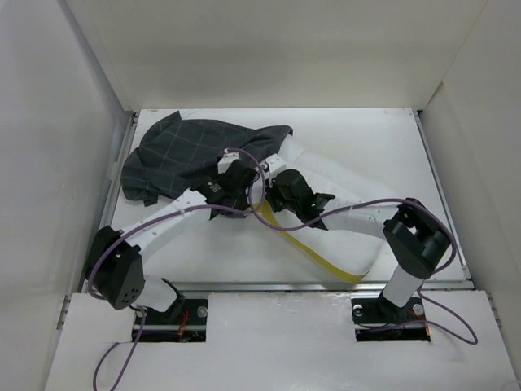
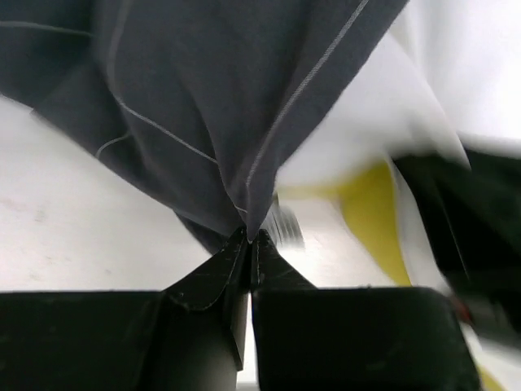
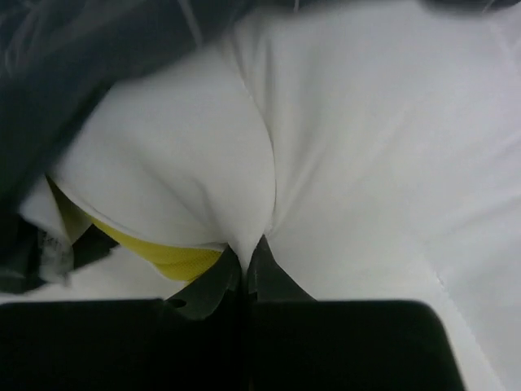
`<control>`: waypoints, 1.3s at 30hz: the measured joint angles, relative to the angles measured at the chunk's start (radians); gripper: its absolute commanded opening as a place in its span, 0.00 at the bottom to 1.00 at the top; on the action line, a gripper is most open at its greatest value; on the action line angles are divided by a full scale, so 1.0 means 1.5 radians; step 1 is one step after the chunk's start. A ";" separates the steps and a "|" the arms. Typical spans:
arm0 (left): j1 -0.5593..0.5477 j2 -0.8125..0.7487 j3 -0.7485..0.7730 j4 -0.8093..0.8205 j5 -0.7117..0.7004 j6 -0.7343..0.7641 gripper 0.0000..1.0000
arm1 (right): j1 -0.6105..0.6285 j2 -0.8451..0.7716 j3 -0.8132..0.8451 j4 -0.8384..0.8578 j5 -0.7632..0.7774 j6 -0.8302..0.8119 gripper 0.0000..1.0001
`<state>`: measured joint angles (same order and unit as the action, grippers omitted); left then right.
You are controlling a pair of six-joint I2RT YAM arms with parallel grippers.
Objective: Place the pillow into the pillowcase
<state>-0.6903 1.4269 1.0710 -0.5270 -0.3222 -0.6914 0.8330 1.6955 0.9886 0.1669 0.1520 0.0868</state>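
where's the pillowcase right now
In the top view the pillowcase lies bunched at the far left of the table, just left of the pillow, its near edge pinched by the left end effector.

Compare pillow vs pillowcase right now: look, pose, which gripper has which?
Look: the pillow is white with yellow piping; the pillowcase is dark grey with a pale grid.
Pose: the pillowcase lies bunched at far left; the pillow stretches diagonally toward near right, mostly outside it.
Grip: the left gripper pinches the pillowcase; the right gripper pinches the pillow.
Shared: both are soft cloth, each held in a shut gripper, and they overlap mid-scene.
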 measured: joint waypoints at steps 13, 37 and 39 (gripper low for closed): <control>-0.165 -0.070 0.010 0.000 0.085 0.007 0.00 | -0.009 0.012 0.084 0.045 0.052 0.201 0.00; 0.024 0.222 0.437 -0.048 0.009 0.178 1.00 | -0.322 -0.131 0.005 -0.035 -0.103 0.136 0.97; 0.028 0.328 0.549 -0.060 -0.006 0.230 1.00 | -0.339 -0.081 0.042 -0.059 -0.136 0.094 0.97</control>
<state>-0.6476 1.9190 1.8942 -0.6163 -0.3317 -0.3466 0.3241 1.5734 1.0512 0.0784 -0.0513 0.2279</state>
